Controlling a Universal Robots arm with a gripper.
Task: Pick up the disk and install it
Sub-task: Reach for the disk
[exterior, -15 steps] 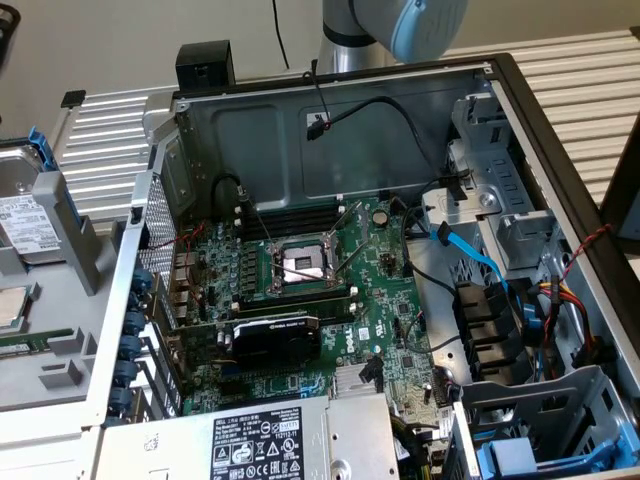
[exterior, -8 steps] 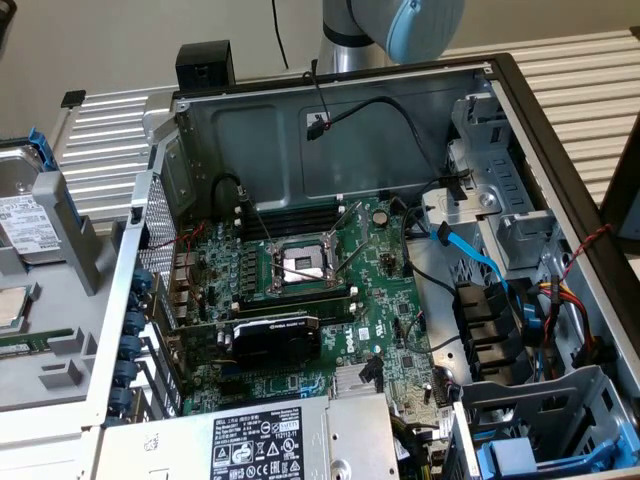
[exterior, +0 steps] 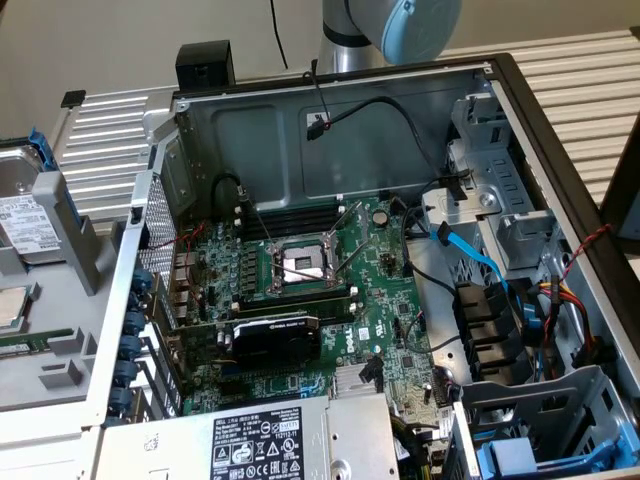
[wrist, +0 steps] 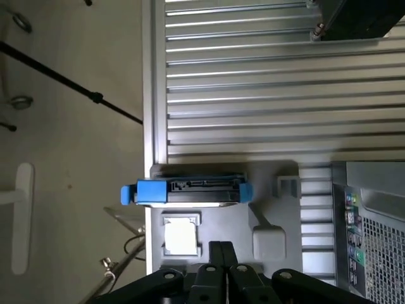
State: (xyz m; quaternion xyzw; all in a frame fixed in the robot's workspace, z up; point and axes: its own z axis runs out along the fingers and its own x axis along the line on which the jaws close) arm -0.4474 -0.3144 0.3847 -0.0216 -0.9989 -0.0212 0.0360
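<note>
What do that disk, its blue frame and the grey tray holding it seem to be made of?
Disk: likely metal, dull silver sheen, paper-like white label. Blue frame: probably plastic, uniformly bright, matte. Grey tray: seemingly moulded matte plastic, rounded edges.

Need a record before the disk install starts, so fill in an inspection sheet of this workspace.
Surface: grey ribbed metal table bearing a grey moulded parts fixture.
Job's things: flat silver hard drive in a bright blue plastic carrier, standing on edge in the fixture, not yet picked up.
Clutter: small square silver processor chip in the fixture beside the drive.
Grippers: black gripper, jaws shut, empty, above the fixture, apart from the drive.
Cables: blue flat cable and black cable loose inside the case.
Surroundings: open grey metal computer case with green motherboard; grey power-supply box.
</note>
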